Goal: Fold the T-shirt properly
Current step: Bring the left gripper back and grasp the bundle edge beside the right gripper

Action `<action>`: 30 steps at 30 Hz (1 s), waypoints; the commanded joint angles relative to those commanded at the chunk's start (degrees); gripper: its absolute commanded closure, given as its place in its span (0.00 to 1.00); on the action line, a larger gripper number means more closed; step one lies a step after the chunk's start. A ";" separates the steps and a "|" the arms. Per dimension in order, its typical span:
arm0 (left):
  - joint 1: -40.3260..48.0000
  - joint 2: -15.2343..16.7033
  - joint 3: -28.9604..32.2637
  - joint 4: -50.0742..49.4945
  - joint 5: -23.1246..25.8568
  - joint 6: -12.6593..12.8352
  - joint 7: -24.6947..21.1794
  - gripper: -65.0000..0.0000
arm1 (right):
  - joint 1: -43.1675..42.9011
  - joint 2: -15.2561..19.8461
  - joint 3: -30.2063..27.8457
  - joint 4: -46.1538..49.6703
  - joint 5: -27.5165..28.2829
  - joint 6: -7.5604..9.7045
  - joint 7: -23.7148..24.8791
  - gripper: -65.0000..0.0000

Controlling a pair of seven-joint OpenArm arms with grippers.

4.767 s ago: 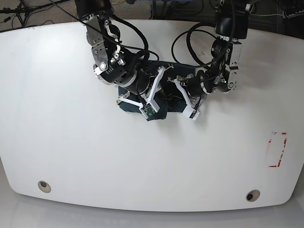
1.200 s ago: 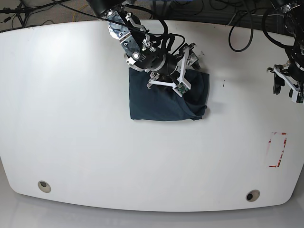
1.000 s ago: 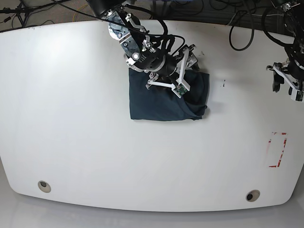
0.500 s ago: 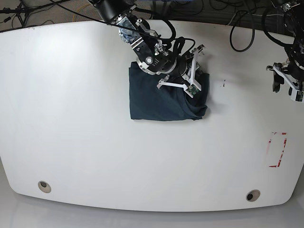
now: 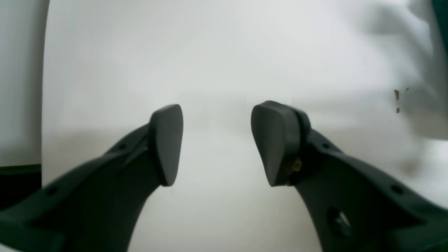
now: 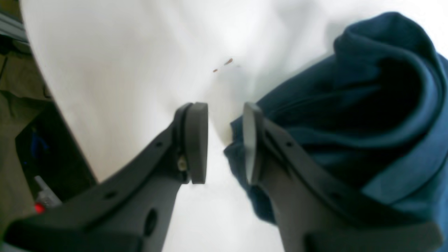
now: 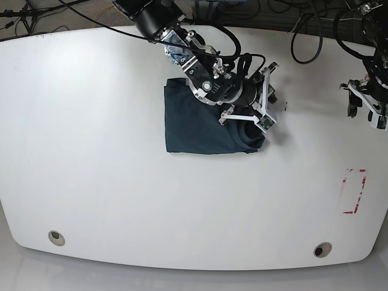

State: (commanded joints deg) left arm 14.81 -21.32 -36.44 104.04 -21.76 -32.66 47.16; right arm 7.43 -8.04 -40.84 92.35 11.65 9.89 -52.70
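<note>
Folding looks nearly finished: T-shirt (image 7: 203, 124) lies as a compact rectangle mid-table (image 7: 91, 182), right edge bunched. My right claw (image 6: 224, 140) hangs at that edge, jaws slightly apart, empty. Left claw (image 5: 217, 143) gapes, well apart. Tidying remains, I judge.

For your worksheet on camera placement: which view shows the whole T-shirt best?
The base view: the T-shirt lies folded on the table, nearly all visible, its far-right part under the right gripper. The right wrist view shows only one bunched edge. The left wrist view shows mostly bare table.
</note>
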 joint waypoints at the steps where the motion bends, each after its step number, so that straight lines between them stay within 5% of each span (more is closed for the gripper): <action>1: 0.00 0.00 0.00 0.00 0.00 0.00 0.00 0.48 | 0.88 -0.18 -0.53 -1.23 0.00 0.00 0.00 0.73; 8: 0.00 0.00 0.09 0.00 0.00 0.00 0.00 0.48 | 2.55 -0.96 -0.62 -4.84 0.09 0.00 1.05 0.73; 12: 0.00 -0.09 1.93 0.53 -0.35 -0.88 0.00 0.48 | 2.02 -0.09 -0.26 2.55 0.09 0.00 0.88 0.73; 18: 0.00 2.81 8.53 4.66 -0.26 -6.15 0.26 0.48 | 0.88 5.71 4.31 14.95 0.62 0.00 -1.14 0.73; 30: -0.35 12.04 27.96 10.46 0.00 -5.98 -0.18 0.50 | 0.79 17.85 17.23 17.05 0.79 0.79 0.44 0.74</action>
State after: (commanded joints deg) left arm 14.46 -9.27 -8.48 114.51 -21.76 -38.64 46.99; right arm 8.22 9.80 -23.60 109.41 12.44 10.68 -52.26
